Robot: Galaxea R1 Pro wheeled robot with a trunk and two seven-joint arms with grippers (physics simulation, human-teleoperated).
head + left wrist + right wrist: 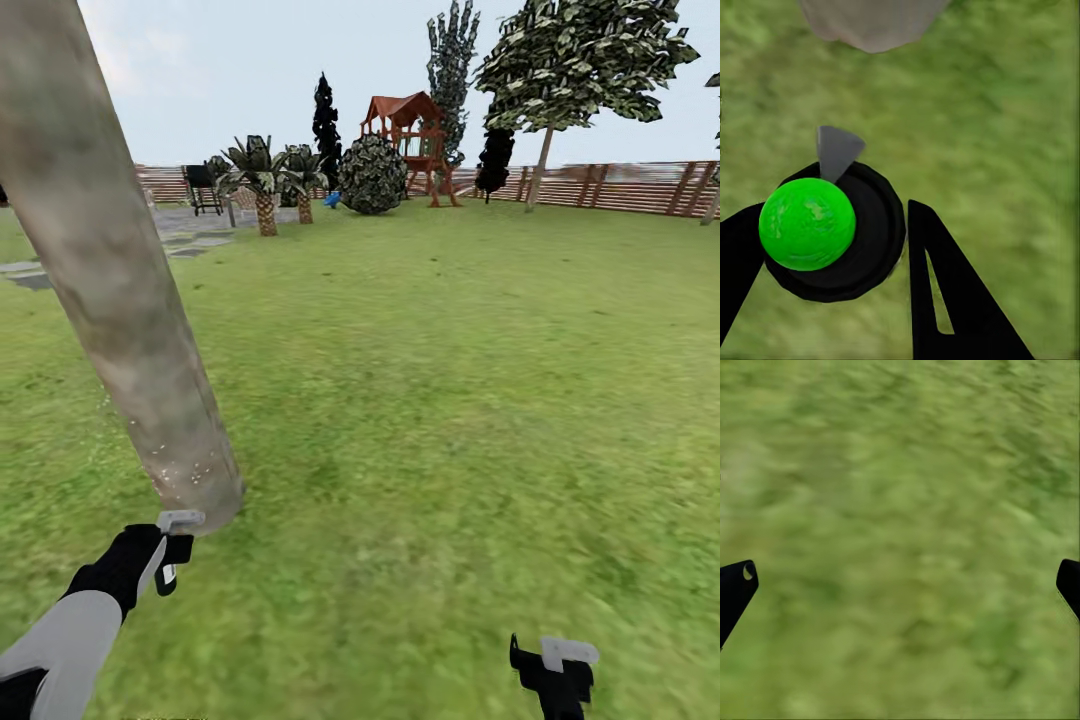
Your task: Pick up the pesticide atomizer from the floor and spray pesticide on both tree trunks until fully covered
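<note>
A thick mottled grey-tan tree trunk [110, 270] leans across the left of the head view, and its foot [870, 22] also shows in the left wrist view. Pale specks [180, 465] dot the bark near the base. My left gripper [165, 560] is shut on the pesticide atomizer [832, 232], a black round body with a bright green ball and a grey nozzle [180, 520] that points at the trunk's foot. The second tree [545, 150] stands far off by the fence. My right gripper [555, 665] hangs open over bare grass, with its fingertips [735, 585] wide apart.
Green lawn [450, 400] stretches ahead to a brown slat fence [620, 185]. At the back stand short palms [262, 190], a round bush [372, 175], a red playset [410, 140], a dark cypress [325, 125] and a black grill [203, 188]. Grey paving [190, 235] lies at the left.
</note>
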